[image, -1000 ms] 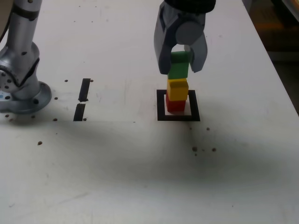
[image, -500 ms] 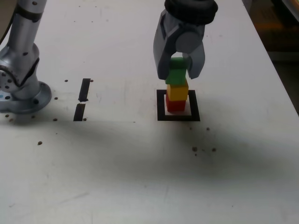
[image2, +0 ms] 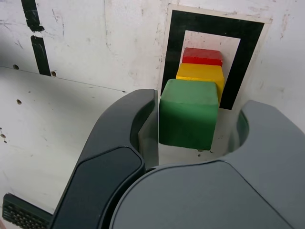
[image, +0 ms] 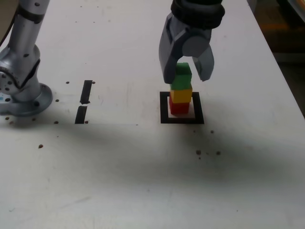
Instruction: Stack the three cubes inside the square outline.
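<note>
The pincer (image: 186,76) is hanging spread around the green cube (image: 181,77), its jaws standing apart from it. Green is sitting on yellow cube (image: 181,95), yellow on red cube (image: 179,108), inside the square outline (image: 181,119).

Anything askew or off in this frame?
Slightly. The green cube sits a little off-centre on the yellow cube, toward the exterior view's left. The stack stands inside the square outline. The end effector is open around it.
</note>
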You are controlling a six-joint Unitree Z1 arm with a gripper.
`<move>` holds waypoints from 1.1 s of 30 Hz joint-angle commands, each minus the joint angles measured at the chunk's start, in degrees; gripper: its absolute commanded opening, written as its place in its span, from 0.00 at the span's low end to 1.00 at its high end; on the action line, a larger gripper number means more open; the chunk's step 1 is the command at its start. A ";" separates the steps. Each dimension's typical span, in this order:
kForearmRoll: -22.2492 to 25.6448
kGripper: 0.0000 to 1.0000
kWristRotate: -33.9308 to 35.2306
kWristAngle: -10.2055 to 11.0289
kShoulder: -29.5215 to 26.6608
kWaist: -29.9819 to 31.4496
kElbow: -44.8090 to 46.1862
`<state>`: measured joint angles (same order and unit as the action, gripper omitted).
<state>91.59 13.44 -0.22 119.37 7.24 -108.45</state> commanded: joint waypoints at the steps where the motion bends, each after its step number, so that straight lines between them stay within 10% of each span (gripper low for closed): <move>1: 0.54 0.94 -0.06 0.13 -0.07 -0.13 0.12; 15: 1.67 1.00 -0.48 1.10 -6.37 -0.12 -0.83; 33: -3.43 0.99 -4.30 4.22 -31.96 -1.17 32.33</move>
<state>88.55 9.02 4.20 87.24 6.16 -78.35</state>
